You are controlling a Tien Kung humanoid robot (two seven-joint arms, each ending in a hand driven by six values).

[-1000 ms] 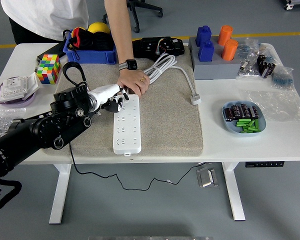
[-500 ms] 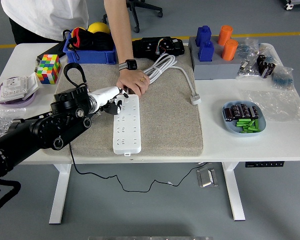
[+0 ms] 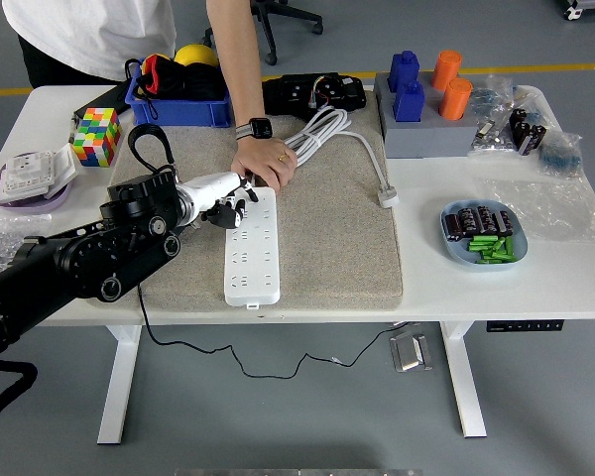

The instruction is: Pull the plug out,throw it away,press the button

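A white power strip lies lengthwise on the beige mat. My left hand is at the strip's far left corner, its black fingers curled around a black plug seated there; plug and fingers are hard to tell apart. A person's hand presses down on the strip's far end. The strip's own white cable loops behind it and ends in a white plug lying on the mat. My right arm is out of view.
A colour cube and a blue bin stand at the back left. A grey block with blue and orange pieces is at the back right. A blue plate holds small parts at the right. A black cord hangs under the table.
My left hand has edged slightly to the right along the strip's far end. The person's hand and the strip have stayed put.
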